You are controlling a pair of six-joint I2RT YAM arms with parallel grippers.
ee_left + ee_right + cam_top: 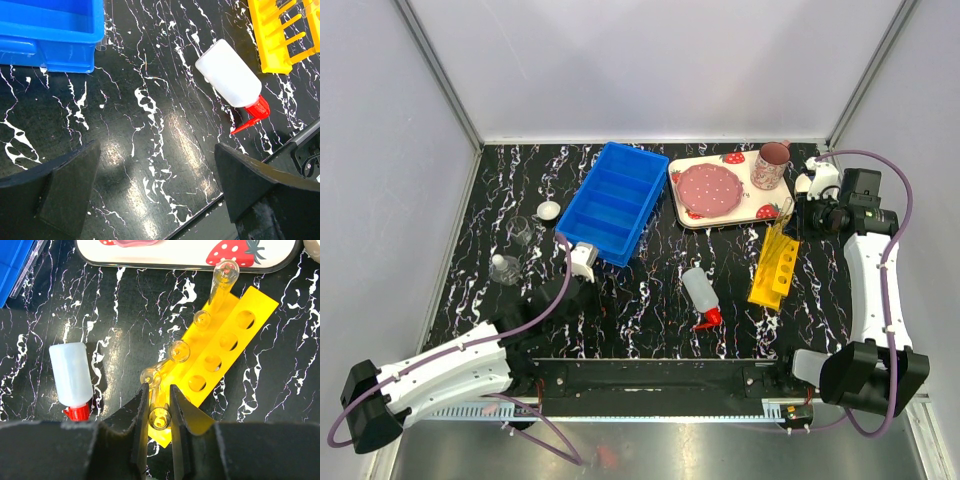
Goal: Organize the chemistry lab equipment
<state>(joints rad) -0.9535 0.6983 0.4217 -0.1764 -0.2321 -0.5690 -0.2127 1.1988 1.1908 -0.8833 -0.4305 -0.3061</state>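
Lying sideways near the desk's front edge, the squeeze bottle (227,72) is free; the left pincer (156,167) gapes wide, empty. Farther, by the right edge, the right pincer (158,400) nips a thin tube (159,418) at the yellow rack (257,305); tilted, it could jam or crack.

Black table (650,300) with white marble veining, blue bin (613,203), yellow rack (775,265), clear tubes (222,285), translucent white squeeze bottle (699,288) with red nozzle (709,319), white strawberry-print tray (752,200), pink mug (771,167)
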